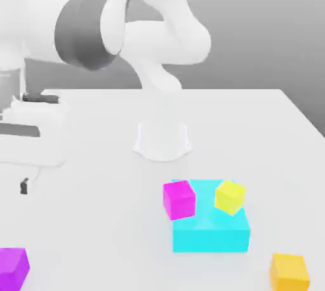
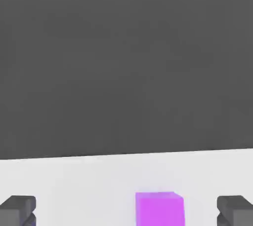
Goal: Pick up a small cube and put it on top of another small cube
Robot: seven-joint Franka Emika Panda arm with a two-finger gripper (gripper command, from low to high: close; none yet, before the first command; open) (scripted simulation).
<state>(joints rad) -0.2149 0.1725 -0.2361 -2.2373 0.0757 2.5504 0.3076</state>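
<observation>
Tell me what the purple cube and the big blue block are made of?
The purple cube looks like smooth matte plastic: one flat colour, no grain, no glints. The big cyan block looks the same, plain and evenly coloured. These are simulator renders, so the real material can't be told.

cyan block (image 1: pixel 209 232) — magenta cube (image 1: pixel 178 199), yellow cube (image 1: pixel 230 196) on top | orange cube (image 1: pixel 289 272) — apart, on table (image 1: pixel 95 220)

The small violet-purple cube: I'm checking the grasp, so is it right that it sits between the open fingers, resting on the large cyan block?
Not on the block. The small violet-purple cube rests on the white table, below the open fingers, not between them.
</observation>
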